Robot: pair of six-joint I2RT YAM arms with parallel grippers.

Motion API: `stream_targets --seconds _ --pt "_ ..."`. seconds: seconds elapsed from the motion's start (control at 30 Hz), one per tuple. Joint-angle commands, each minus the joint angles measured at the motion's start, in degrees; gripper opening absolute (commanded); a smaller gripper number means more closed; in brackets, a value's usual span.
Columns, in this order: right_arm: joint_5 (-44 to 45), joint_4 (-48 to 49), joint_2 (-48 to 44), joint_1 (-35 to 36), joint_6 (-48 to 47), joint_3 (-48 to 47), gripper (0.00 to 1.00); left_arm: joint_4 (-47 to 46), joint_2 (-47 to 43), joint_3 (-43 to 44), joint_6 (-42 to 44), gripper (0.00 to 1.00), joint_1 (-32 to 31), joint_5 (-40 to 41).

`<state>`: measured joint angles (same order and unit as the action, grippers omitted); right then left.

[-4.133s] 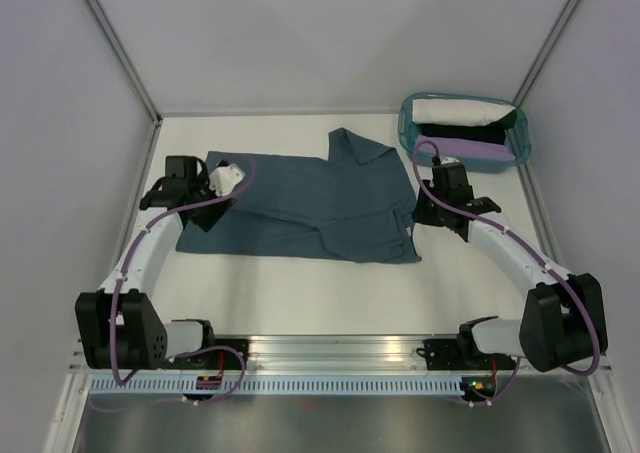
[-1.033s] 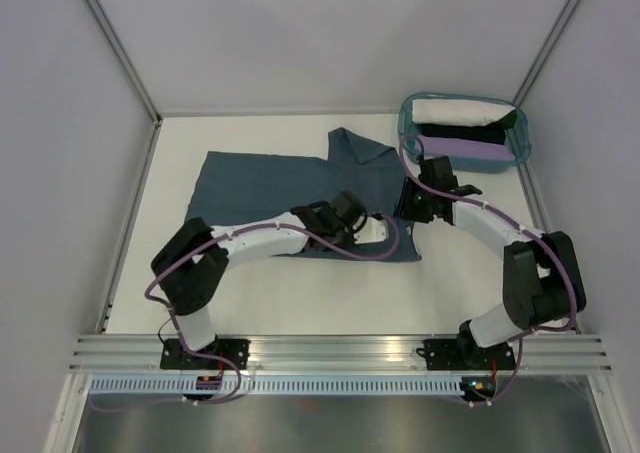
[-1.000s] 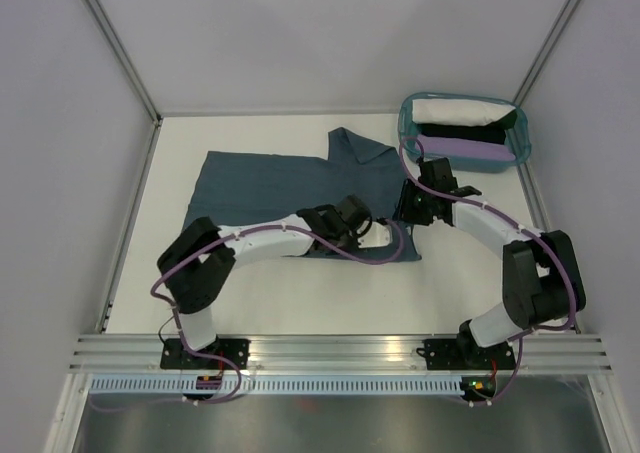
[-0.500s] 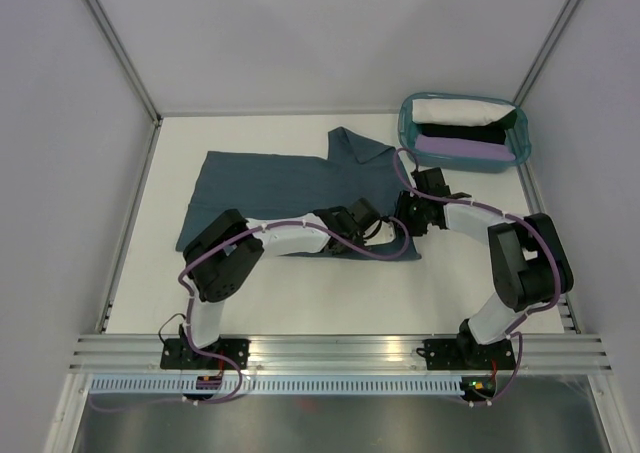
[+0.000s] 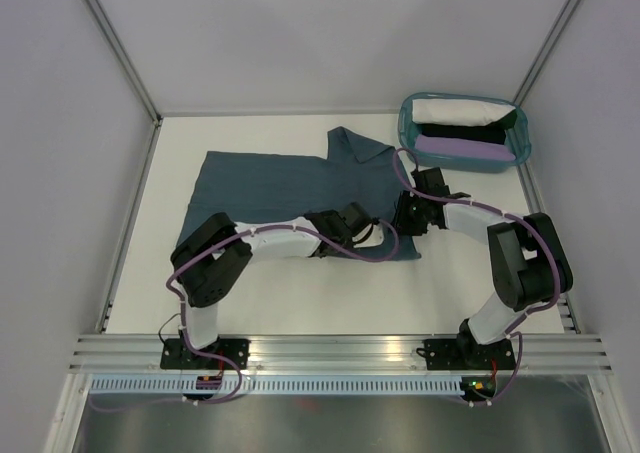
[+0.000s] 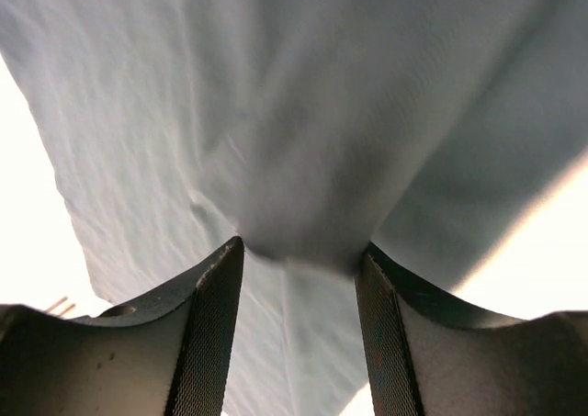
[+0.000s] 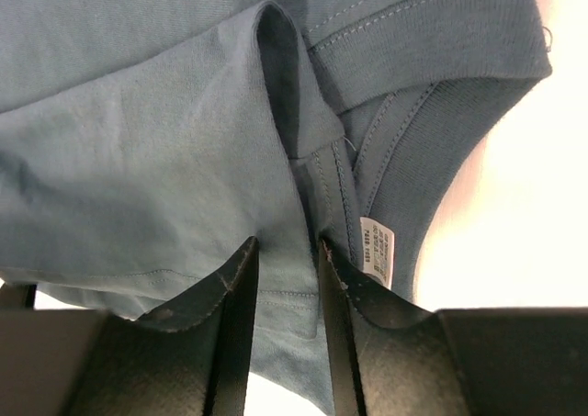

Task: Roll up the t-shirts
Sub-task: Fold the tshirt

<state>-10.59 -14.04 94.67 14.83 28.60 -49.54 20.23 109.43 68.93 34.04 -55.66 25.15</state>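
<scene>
Moved: my left fingers (image 6: 211,342), from the shirt end farthest from the teal basket (image 5: 405,123) to the end nearest it. Slate-blue t-shirt (image 5: 270,178): flat on the tabletop (image 5: 300,283), just beside the basket. Left fingers: part open over a raised fold of it. My right fingers (image 7: 234,333): slightly open at another fold.

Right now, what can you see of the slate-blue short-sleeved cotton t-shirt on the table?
The slate-blue cotton t-shirt lies mostly flat on the white table, a sleeve poking out at the far edge. It is a soft knit with a stitched neckband and a small white label. At the collar end, the left gripper and right gripper are each part open at a raised fold.
</scene>
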Motion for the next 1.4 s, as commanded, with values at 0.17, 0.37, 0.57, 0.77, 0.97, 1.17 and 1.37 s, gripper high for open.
stream_targets --seconds 0.17,0.37,0.57,0.77,0.97,1.17,1.37 --pt "7.33 -10.11 -3.70 -0.06 -5.75 -7.84 0.42 18.76 -12.74 1.90 3.66 0.56 0.29 -31.03" --pt "5.32 -11.01 -7.04 0.11 -3.82 -11.90 0.42 21.35 -10.39 10.50 1.48 0.54 5.90 -34.20" --pt "0.14 -2.58 -3.02 1.08 0.30 -10.41 0.01 19.94 3.75 21.67 -6.44 0.40 10.13 -29.98" --pt "-1.63 3.05 4.45 1.08 1.28 -10.05 0.00 18.80 7.90 19.59 -8.11 0.40 11.19 -28.49" --pt "7.15 4.37 9.38 -0.94 1.38 -8.12 0.00 18.00 10.28 15.54 -8.38 0.39 12.94 -27.43" --pt "5.67 2.36 11.24 -1.29 -1.97 -10.93 0.00 17.92 6.77 12.81 -7.15 0.39 13.03 -33.14" --pt "10.23 -6.68 3.43 -1.29 -4.42 -16.72 0.00 24.83 -2.18 20.09 -8.38 0.41 13.38 -39.20"
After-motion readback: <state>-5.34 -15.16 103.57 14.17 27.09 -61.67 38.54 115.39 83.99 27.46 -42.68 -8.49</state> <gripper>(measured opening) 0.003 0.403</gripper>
